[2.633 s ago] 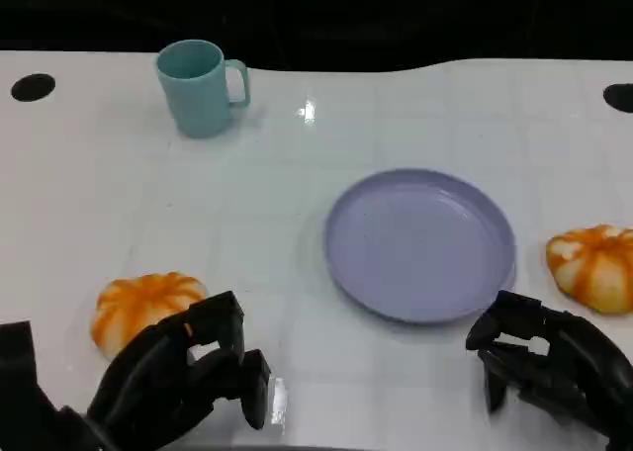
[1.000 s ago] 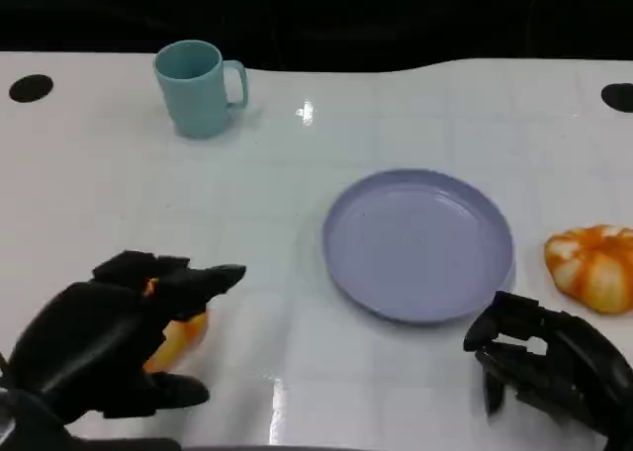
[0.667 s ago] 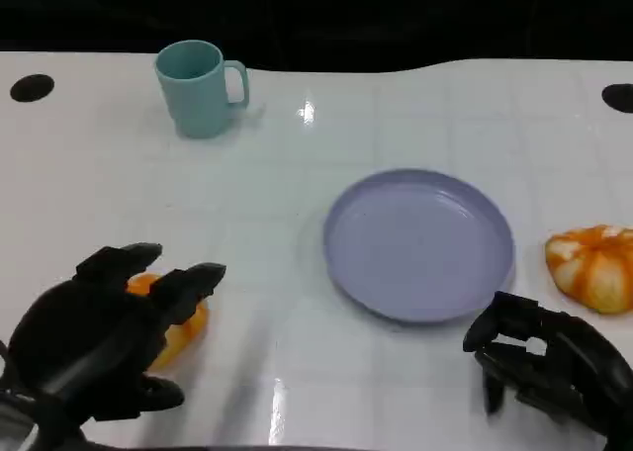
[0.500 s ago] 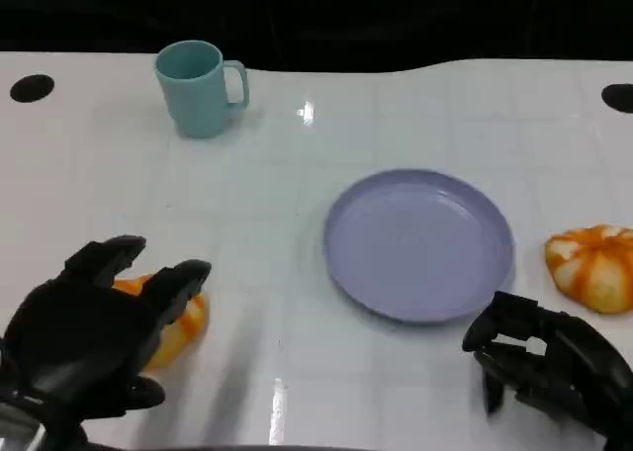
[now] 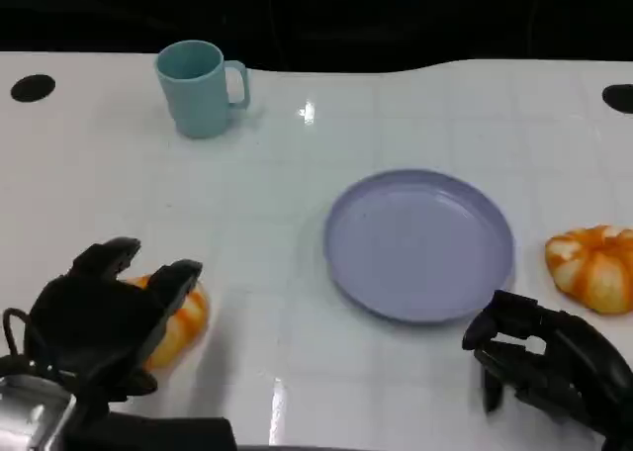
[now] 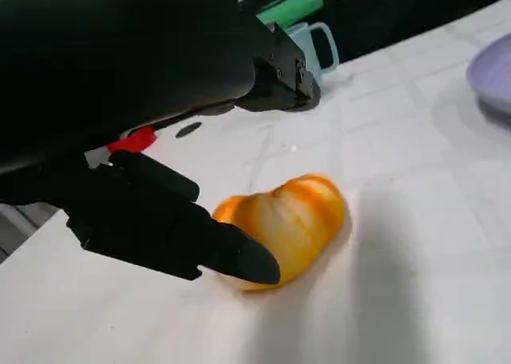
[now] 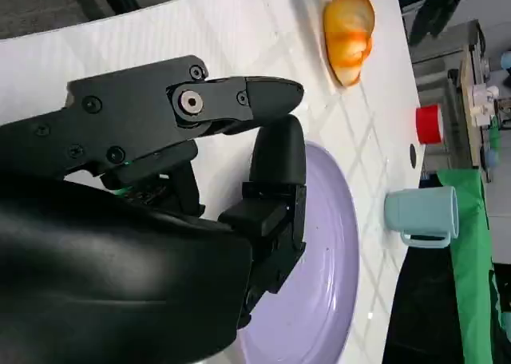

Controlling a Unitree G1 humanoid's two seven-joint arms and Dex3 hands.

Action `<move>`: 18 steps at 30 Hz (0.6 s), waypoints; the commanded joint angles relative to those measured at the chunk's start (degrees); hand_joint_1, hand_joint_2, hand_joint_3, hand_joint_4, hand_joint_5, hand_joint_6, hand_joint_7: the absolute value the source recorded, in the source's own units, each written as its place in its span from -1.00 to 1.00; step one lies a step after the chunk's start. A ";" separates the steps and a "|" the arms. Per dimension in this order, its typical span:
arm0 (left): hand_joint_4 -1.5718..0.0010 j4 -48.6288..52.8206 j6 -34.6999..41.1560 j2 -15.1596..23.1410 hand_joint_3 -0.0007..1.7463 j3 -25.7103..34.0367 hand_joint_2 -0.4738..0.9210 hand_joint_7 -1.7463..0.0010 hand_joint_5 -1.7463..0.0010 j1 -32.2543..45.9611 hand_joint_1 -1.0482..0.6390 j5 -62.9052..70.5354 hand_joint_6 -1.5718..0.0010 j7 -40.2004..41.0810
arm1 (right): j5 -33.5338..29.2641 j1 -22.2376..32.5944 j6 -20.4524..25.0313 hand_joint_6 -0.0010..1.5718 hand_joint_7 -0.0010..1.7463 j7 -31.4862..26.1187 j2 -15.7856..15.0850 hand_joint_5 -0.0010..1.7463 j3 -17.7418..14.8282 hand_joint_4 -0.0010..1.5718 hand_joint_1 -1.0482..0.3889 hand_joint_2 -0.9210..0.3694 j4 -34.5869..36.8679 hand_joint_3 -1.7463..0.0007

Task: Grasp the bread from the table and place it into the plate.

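Left hand (image 5: 99,317): is being held low over the near left of the white table (image 5: 297,224), fingers spread, nothing gripped. Bread (image 5: 176,317): is lying on the table under and just beyond those fingers; contact cannot be told. Right hand (image 5: 539,362): is being held at the near right, fingers curled in on nothing. Purple plate (image 5: 420,243): is sitting mid-table, just beyond the right hand. Second bread (image 5: 591,265): is lying right of the plate. Teal mug (image 5: 201,87): is standing upright, far left.
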 commanded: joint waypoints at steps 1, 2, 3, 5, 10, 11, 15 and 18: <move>0.85 4.44 0.06 1.27 -1.00 -1.25 0.82 1.00 0.90 -2.34 -0.23 -0.65 0.72 2.89 | -0.44 0.83 0.33 -0.12 0.58 -0.31 -0.82 1.00 -0.01 -0.15 -0.27 -1.00 0.98 0.72; 0.85 5.19 0.17 1.30 -1.00 -1.53 0.82 1.00 0.91 -2.72 -0.22 -0.83 0.73 3.03 | -0.46 0.90 0.49 -0.12 0.58 -0.40 -0.81 1.00 0.00 -0.15 -0.28 -1.00 0.81 0.72; 0.85 5.99 0.37 1.32 -1.00 -1.83 0.82 1.00 0.91 -3.16 -0.22 -0.95 0.73 3.04 | -0.39 0.94 0.56 -0.12 0.58 -0.33 -0.80 1.00 0.00 -0.15 -0.28 -1.00 0.73 0.72; 0.85 7.62 0.67 1.41 -1.00 -2.44 0.82 1.00 0.92 -4.05 -0.22 -1.09 0.74 3.29 | -0.32 0.89 0.12 -0.13 0.58 -0.01 -0.82 1.00 -0.01 -0.16 -0.27 -1.00 0.92 0.71; 0.84 12.45 -0.35 2.00 -1.00 -3.60 0.82 0.99 0.93 -6.31 -0.21 -2.52 0.72 5.15 | -0.60 0.91 0.11 -0.13 0.57 -0.37 -0.87 1.00 0.08 -0.16 -0.27 -1.00 0.84 0.71; 0.85 13.82 -0.70 2.17 -1.00 -3.99 0.82 0.99 0.93 -6.94 -0.21 -2.86 0.72 5.69 | -0.67 1.05 0.49 -0.13 0.57 -0.58 -0.89 1.00 0.13 -0.16 -0.27 -1.00 0.49 0.71; 0.82 16.30 -1.30 2.88 -1.00 -5.14 0.82 0.99 0.93 -8.16 -0.20 -3.94 0.70 7.08 | -0.30 1.20 0.50 -0.12 0.56 -0.32 -0.79 1.00 0.05 -0.16 -0.27 -1.00 0.34 0.71; 0.80 18.26 -1.32 3.24 -0.98 -6.18 0.86 0.99 0.93 -9.10 -0.15 -4.34 0.69 6.80 | -0.38 1.29 1.00 -0.12 0.56 -0.55 -0.76 1.00 0.18 -0.16 -0.27 -1.00 -0.06 0.71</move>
